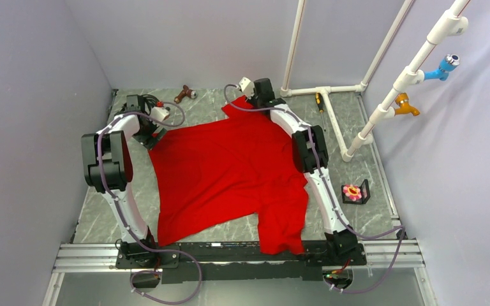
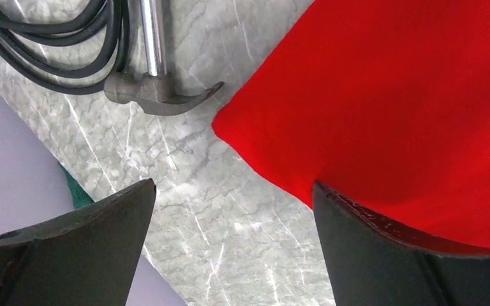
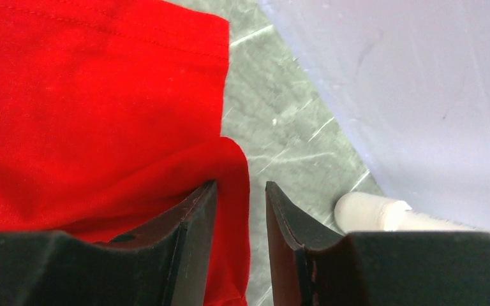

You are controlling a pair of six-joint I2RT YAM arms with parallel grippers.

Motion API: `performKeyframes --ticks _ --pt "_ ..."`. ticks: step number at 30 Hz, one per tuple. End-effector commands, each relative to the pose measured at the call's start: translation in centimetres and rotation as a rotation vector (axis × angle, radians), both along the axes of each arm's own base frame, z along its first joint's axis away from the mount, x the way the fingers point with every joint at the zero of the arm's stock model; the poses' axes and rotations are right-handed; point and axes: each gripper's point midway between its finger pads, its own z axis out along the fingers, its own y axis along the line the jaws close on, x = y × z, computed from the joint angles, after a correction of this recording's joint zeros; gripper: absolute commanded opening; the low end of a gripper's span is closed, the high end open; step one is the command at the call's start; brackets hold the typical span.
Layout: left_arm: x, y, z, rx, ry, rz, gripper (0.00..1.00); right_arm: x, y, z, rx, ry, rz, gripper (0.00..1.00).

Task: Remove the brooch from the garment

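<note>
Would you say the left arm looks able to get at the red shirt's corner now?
Probably yes: the left claw hangs wide open right at the corner of the garment, and nothing lies between them; the hammer sits off to the side.

High overview, two wrist close-ups, common garment [image 1: 230, 172]

Bright, even, diffuse light with faint shadows. The shirt's [image 1: 230, 172] red oversaturates, flattening folds; wrist-view fingers [image 2: 89, 248] look soft.
</note>
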Motion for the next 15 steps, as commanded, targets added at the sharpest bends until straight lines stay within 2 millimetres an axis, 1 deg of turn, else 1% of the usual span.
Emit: performKeyframes --ticks 1,5,9,12,14,15 --pt "1.0 1.2 -0.5 0.058 0.007 0.015 0.99 1.0 -1.5 -3.2 -0.090 -0.020 -0.025 0.38" --pt "1.2 1.7 -1.0 0.067 0.019 0.028 0.99 2.0 -1.6 -3.6 -0.115 -0.065 -0.026 0.39" --pt "1.1 2.2 -1.1 0.072 0.029 0.040 1.00 2.8 -1.3 -3.7 -0.123 -0.113 -0.016 0.41" --pt "1.2 2.1 -0.7 0.056 0.021 0.048 0.99 3.4 -0.7 -2.3 -0.110 -0.156 -0.006 0.44" --pt "1.3 1.6 -0.1 0.023 0.009 0.046 1.00 3.8 -0.3 -0.6 -0.099 -0.192 -0.001 0.47" --pt "1.4 1.3 0.4 0.004 0.003 0.047 1.00 4.0 -0.1 0.5 -0.088 -0.211 -0.003 0.50"
